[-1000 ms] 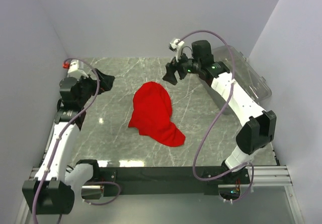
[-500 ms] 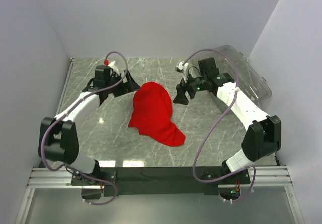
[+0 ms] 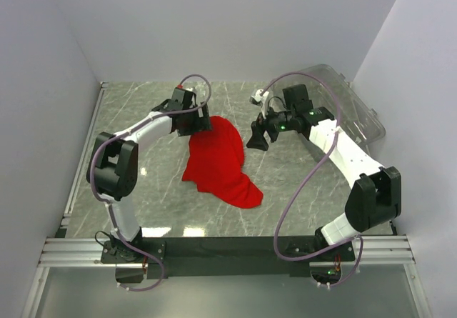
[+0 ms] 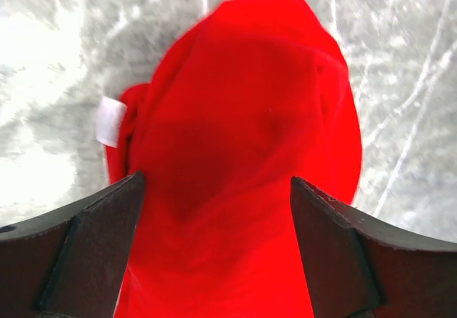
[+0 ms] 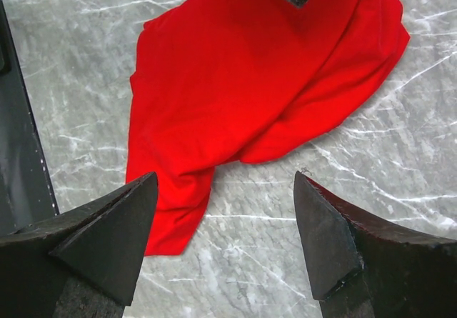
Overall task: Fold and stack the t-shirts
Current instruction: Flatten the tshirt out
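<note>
A plain red t-shirt (image 3: 220,161) lies crumpled in a heap on the marble table top, with a white label (image 4: 111,121) showing at its edge. My left gripper (image 3: 200,126) is open right over the shirt's far end; in the left wrist view (image 4: 214,211) red cloth fills the gap between its fingers. My right gripper (image 3: 257,138) is open and empty just right of the shirt, above bare marble; the right wrist view (image 5: 225,218) shows the shirt (image 5: 250,89) ahead of the fingers.
A clear plastic bin (image 3: 350,111) stands at the back right, behind the right arm. A black rail (image 3: 228,246) runs along the table's near edge. Grey walls close in the left, back and right sides.
My left arm has swung from the far left across to the shirt's far end. My right gripper has come down and forward toward the shirt's right side. The shirt has not moved.
</note>
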You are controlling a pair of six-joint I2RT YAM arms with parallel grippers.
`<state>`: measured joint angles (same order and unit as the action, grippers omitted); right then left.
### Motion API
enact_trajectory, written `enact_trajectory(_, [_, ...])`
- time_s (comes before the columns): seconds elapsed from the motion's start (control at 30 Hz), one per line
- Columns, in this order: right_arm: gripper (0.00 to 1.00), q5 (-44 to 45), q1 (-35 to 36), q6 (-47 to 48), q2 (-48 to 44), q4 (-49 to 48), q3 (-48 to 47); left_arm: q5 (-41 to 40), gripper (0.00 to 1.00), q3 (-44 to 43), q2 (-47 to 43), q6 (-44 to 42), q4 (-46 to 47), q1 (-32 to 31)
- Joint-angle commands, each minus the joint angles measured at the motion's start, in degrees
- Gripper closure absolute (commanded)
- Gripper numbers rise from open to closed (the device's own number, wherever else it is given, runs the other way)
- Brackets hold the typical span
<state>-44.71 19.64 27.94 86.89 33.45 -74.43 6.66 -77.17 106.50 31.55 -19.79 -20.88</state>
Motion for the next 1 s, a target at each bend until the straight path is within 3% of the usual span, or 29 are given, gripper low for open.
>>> enact_trajectory(0.0, [0.18,-1.08,-0.48,-0.70,-2.43,-2.25,1.92,-8.39,0.13,-5.01,0.29,-1.40,-3.84,-0.47])
enact_trajectory(0.23, [0.18,-1.26,-0.48,-1.23,-2.17,-3.04,2.63,-16.40,0.18,-3.35,-1.73,-0.53,-7.10,-1.18])
enact_trajectory(0.4, [0.18,-1.96,-0.57,-0.88,-1.29,-2.26,2.36,-13.43,0.22,-3.25,-1.21,-1.49,-7.80,-1.18])
enact_trajectory(0.63, [0.18,-1.96,-0.48,0.71,-1.55,-1.20,2.71,-4.90,0.46,-2.99,1.26,-0.70,-5.09,-1.18])
enact_trajectory(0.87, [0.18,-1.96,-0.48,1.06,-2.25,-1.11,3.59,-2.79,0.59,-3.43,2.58,-1.32,-6.22,-1.18])
enact_trajectory(0.97, [0.18,-2.14,-0.57,1.15,-2.25,-1.11,3.51,-3.49,0.77,-3.43,2.05,-1.67,-6.40,-1.09])
